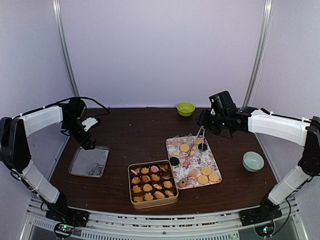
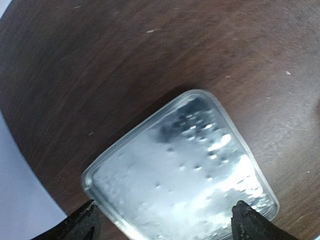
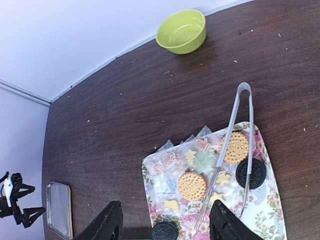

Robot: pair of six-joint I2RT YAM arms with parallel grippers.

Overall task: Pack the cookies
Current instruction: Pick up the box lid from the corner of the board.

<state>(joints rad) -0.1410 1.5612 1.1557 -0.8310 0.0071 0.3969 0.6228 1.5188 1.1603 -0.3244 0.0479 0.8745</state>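
Nearest the front edge, open tin (image 1: pixel 155 202) filled with cookies (image 1: pixel 148 187) in neat rows, mostly round and golden-tan, a couple pink along the far row. Round, so no long axis to speak of; rows parallel to the tin's long side, left to right with a slight skew.

Underneath everything, dark wooden table (image 1: pixel 135 130).

Just right of the tin, floral tray (image 1: pixel 174 146), long side near to far, with loose cookies (image 1: pixel 202 179) lying flat: tan rounds, two dark ones, small pale shapes.

Left of the tin, silvery lid (image 1: pixel 90 161), flat on the wood.

On the tray, grey tongs (image 3: pixel 231 135), hinge end toward the back and past the tray's far edge, tips toward the near side.

Left gripper (image 2: pixel 167 222) spread wide over the lid's edge, holding nothing. Right gripper (image 3: pixel 165 225) partly spread above the tray, one tong tip between its fingers in the wrist view, nothing clamped; contact impossible to tell.
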